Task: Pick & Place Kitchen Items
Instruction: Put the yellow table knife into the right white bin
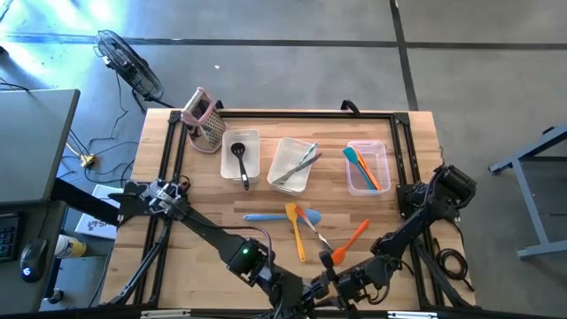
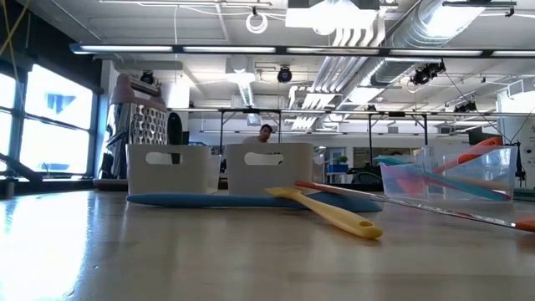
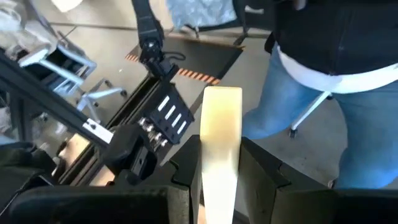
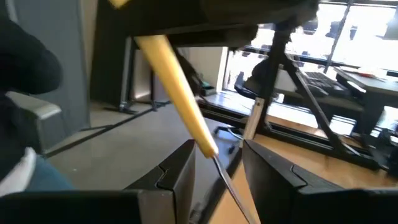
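Both grippers meet just past the table's near edge, left gripper [image 1: 306, 291] and right gripper [image 1: 337, 282]. Between them is one utensil with a pale yellow handle [image 4: 177, 93] and a thin metal shaft [image 4: 227, 183]. My left gripper [image 3: 219, 142] is shut on the handle. My right gripper [image 4: 217, 149] is open, and the shaft runs through the gap between its fingers. On the table lie a blue spatula [image 1: 261, 216], a yellow spatula [image 1: 297, 235] and an orange spatula [image 1: 353, 237]. My left gripper pinches the pale handle [image 3: 219, 163] between its two fingers. The handle's blunt free end [image 3: 222, 93] sticks out past the fingertips. The utensil is lifted clear of the table. My right gripper has the metal shaft [image 4: 239, 202] close to one finger; I cannot tell whether it touches.
Two white bins and one clear bin stand at the back: one with a black ladle [image 1: 241, 155], one with metal tongs [image 1: 294, 164], one with spatulas [image 1: 368, 167]. A grater with a pink handle [image 1: 204, 120] stands at the back left. A person [image 3: 336, 93] stands off the near edge.
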